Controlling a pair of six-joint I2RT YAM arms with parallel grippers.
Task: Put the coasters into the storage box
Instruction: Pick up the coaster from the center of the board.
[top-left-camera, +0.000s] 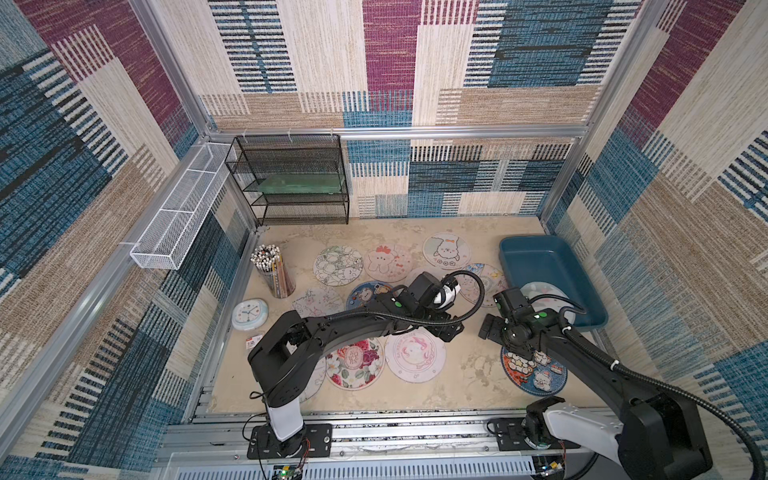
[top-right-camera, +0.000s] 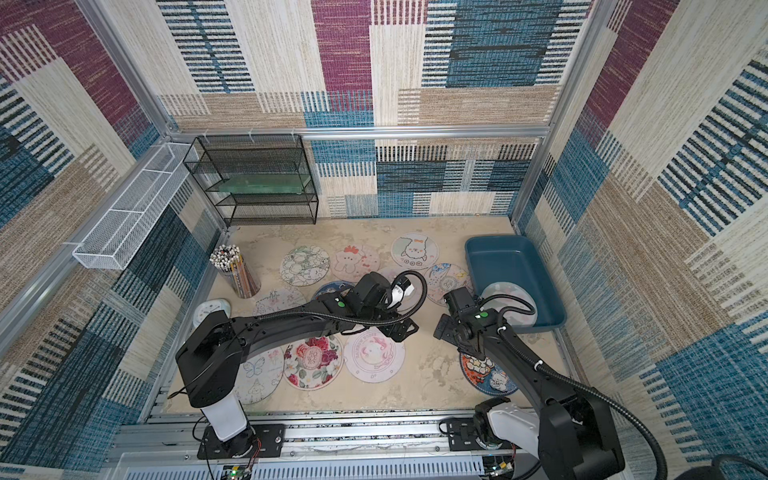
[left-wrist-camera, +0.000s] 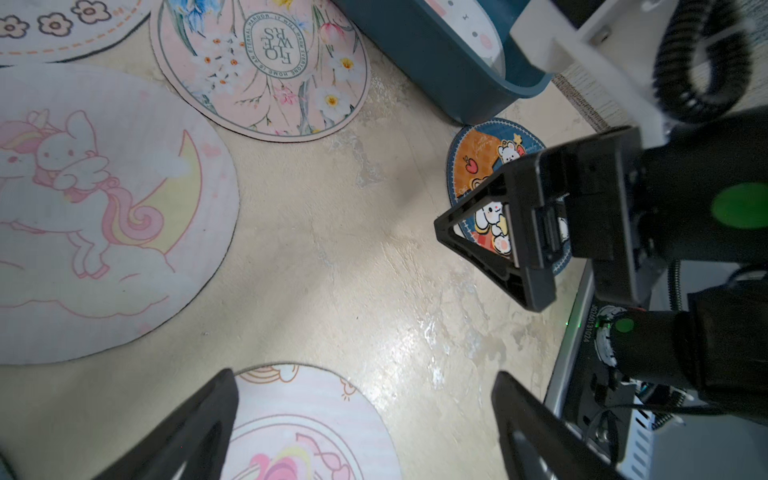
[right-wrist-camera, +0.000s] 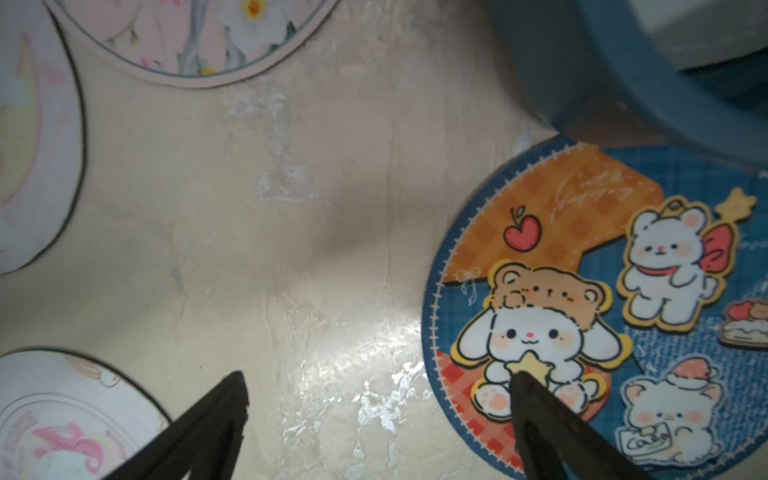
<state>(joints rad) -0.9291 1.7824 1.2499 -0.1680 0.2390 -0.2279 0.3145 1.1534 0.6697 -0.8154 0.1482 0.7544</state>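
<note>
teal storage box (top-left-camera: 540, 262) along the desk (top-left-camera: 469, 370) right edge, one coaster (top-left-camera: 540, 291) inside. right gripper (right-wrist-camera: 380, 378) wide open, empty, one jaw over the blue-rimmed coaster (right-wrist-camera: 582, 316) by the box's near end. left gripper (left-wrist-camera: 365, 376) open, empty. risk: mat lies flush, so jaws may skid off it.

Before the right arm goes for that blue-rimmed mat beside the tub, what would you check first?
1. The right gripper is open and empty: ok.
2. The left gripper is open and empty: ok.
3. The blue-rimmed coaster lies flat on the table, partly under the right gripper: ok.
4. The storage box has room, with only a pale coaster showing inside: ok.
5. The blue-rimmed coaster's edge is clear of the box wall: cannot tell.
6. The two grippers are apart: ok.
</note>
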